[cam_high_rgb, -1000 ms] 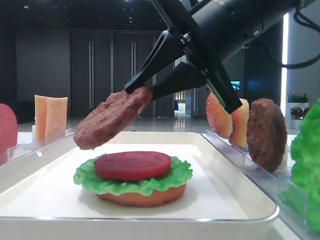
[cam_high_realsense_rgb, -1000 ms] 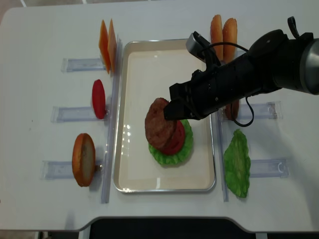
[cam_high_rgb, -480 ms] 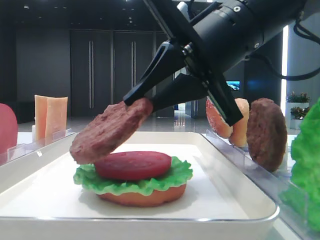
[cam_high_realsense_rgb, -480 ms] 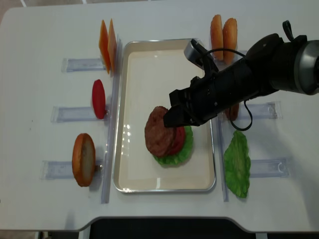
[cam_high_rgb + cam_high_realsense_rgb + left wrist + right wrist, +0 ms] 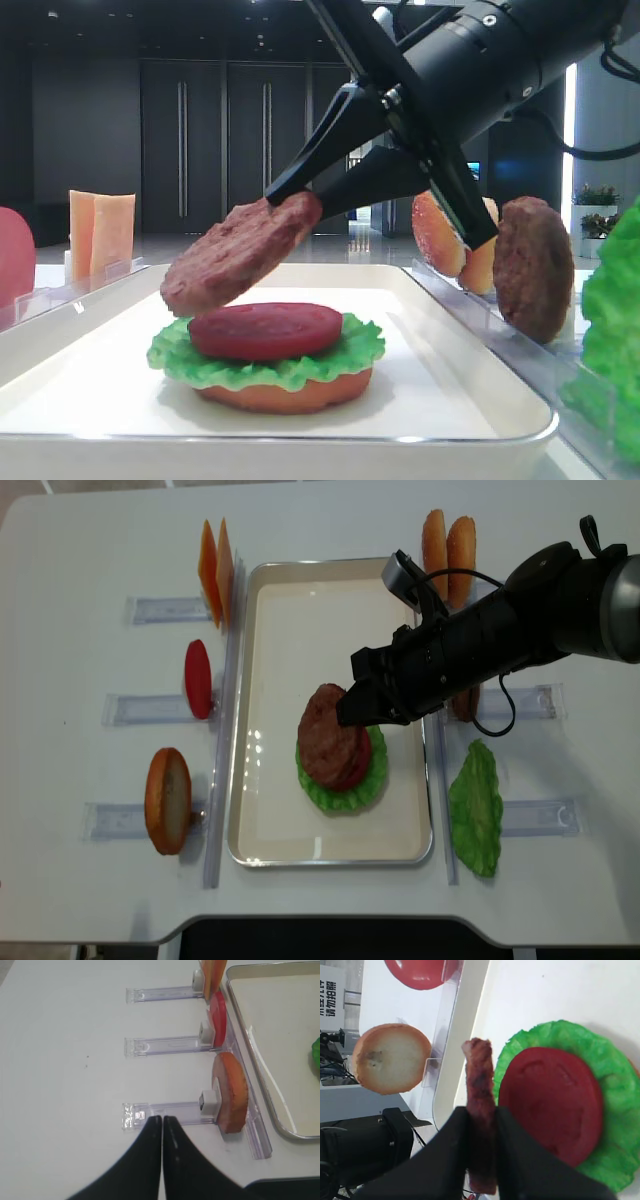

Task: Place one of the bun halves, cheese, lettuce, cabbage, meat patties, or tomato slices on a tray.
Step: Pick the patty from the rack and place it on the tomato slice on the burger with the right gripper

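The step in hand looks like laying the patty onto the stack in the tray, and doing it well probably means levelling the disc first: it hangs tilted, its free edge low on the left, so a release from here would likely tip or slide it off the tomato. Better to centre it over the tomato, lower until the low edge meets the red slice, flatten the wrist, then open gently so the lettuce and the bun half beneath are not dragged sideways. The right gripper has its fingers pinched narrow on the patty's rim, one each side of the edge, as the wrist view shows; the patty is clear of the tomato, held above it and toward its left side in the front view. The overhead view puts it over the stack, near the tray's middle. The left gripper hovers over the bench with its fingers pressed together on nothing, beside the rack carrying a spare bun, well away from the tray. A second patty stands upright in the right-hand rack.
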